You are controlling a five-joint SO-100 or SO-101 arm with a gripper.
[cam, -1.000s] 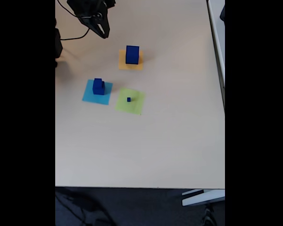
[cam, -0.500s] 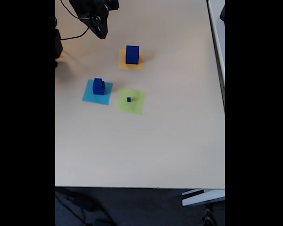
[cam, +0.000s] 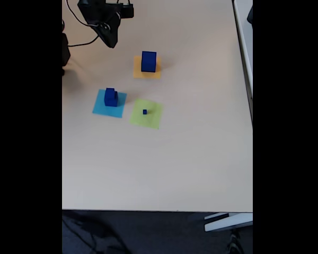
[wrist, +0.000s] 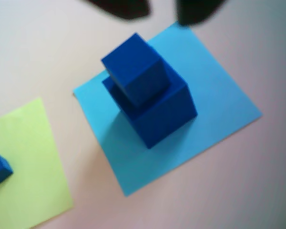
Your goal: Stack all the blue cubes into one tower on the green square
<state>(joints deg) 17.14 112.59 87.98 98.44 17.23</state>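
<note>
In the wrist view, a small blue cube [wrist: 136, 69] sits on a larger blue cube [wrist: 157, 109], both plain and solid, on a flat light-blue paper square [wrist: 219, 105]. To the left lies the green square [wrist: 24, 157], with a tiny blue cube [wrist: 0, 168] resting on it. Two dark blurred shapes at the top edge are the jaws; they stand apart, holding nothing.

In the fixed view, the gripper [cam: 109, 42] has moved slightly to the left since a second ago. The largest blue cube [cam: 148, 61] stands on an orange square [cam: 147, 72]. The pale smooth desk [cam: 175, 169] has wide bare room below and to the right of the papers.
</note>
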